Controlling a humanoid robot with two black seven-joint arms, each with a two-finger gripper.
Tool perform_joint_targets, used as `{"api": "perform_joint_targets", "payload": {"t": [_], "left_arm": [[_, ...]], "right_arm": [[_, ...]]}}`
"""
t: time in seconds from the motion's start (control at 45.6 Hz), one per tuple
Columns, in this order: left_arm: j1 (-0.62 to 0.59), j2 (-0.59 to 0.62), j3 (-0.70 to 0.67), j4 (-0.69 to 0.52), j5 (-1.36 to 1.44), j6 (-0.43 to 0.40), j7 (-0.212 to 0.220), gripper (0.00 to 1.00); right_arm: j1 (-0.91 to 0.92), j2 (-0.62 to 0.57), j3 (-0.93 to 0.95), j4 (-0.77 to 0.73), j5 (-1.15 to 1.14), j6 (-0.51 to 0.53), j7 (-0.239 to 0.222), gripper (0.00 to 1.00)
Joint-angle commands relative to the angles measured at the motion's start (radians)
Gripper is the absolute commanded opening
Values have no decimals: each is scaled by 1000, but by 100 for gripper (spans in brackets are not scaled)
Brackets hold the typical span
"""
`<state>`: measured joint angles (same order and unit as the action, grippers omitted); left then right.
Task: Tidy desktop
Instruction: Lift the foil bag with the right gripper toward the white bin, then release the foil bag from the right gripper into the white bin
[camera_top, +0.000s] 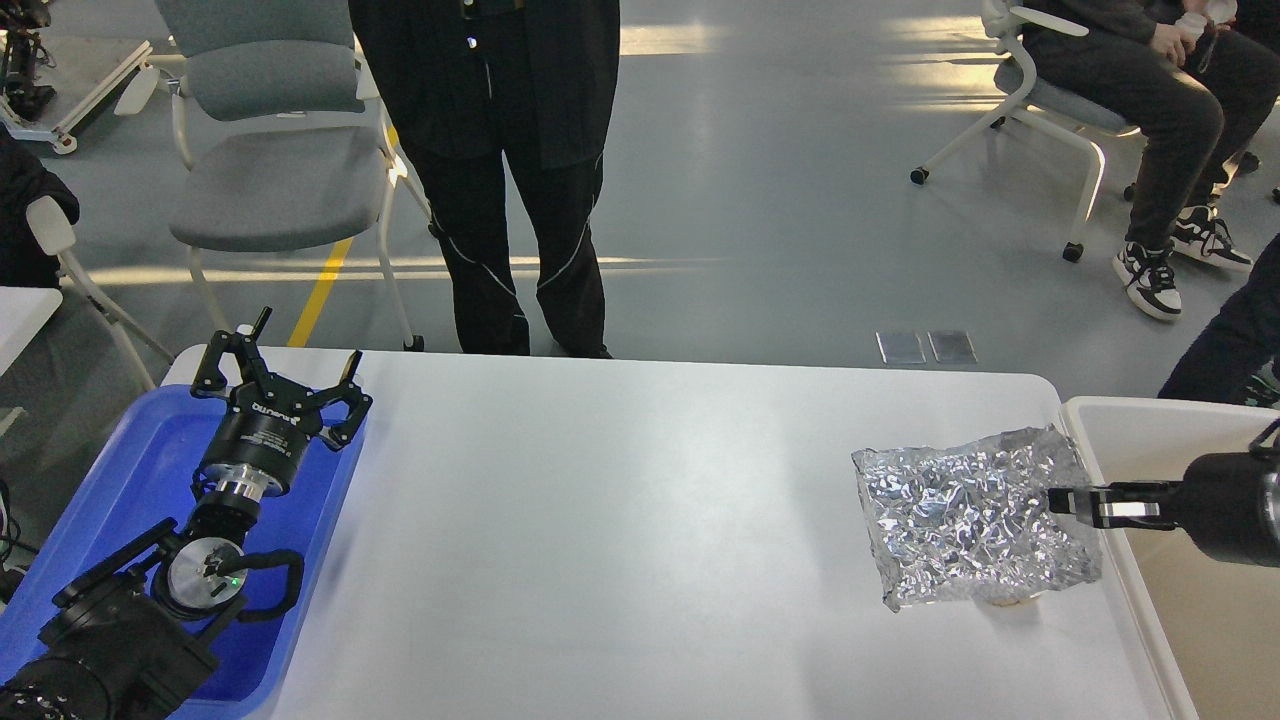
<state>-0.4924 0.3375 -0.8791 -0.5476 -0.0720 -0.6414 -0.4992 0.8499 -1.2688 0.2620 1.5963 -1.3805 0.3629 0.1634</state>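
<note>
The white desktop (620, 520) fills the middle of the head view. My right gripper (1062, 503) is shut on the right edge of a crumpled silver foil sheet (970, 525) and holds it lifted above the desktop's right side, close to the off-white bin (1150, 430). A bit of a tan crumpled paper ball (1008, 600) peeks out under the foil's lower edge; the rest is hidden. My left gripper (278, 366) is open and empty, held above the blue tray (130, 470) at the left.
A person in black (500, 170) stands at the desktop's far edge. A grey chair (270, 150) stands behind the tray. Seated people and a white chair (1060, 100) are at the far right.
</note>
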Motion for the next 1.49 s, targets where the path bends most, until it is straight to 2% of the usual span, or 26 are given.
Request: {"api": "perform_joint_targets", "payload": {"t": [0.0, 0.132, 0.263, 0.482, 0.702, 0.855, 1.096, 1.25, 1.469], "left_arm": [[0, 0, 0, 0, 0, 0, 1, 100], [0, 0, 0, 0, 0, -1, 1, 100], [0, 0, 0, 0, -2, 0, 1, 100], [0, 0, 0, 0, -2, 0, 1, 100], [0, 0, 0, 0, 0, 0, -1, 100], [0, 0, 0, 0, -2, 0, 1, 100], [0, 0, 0, 0, -2, 0, -1, 100], [0, 0, 0, 0, -2, 0, -1, 100], [0, 0, 0, 0, -2, 0, -1, 100]], "right_arm": [[43, -47, 0, 13, -3, 40, 4, 0], [63, -102, 2, 48, -3, 66, 2, 0], [135, -118, 0, 48, -3, 134, 2, 0], [216, -150, 2, 47, 1, 186, 2, 0], [235, -165, 2, 37, 4, 195, 4, 0], [227, -193, -9, -9, 14, 182, 4, 0], [219, -199, -73, -203, 138, 157, 4, 0], [198, -169, -173, -341, 365, 71, 2, 0], [169, -159, -262, -435, 573, -32, 10, 0]]}}
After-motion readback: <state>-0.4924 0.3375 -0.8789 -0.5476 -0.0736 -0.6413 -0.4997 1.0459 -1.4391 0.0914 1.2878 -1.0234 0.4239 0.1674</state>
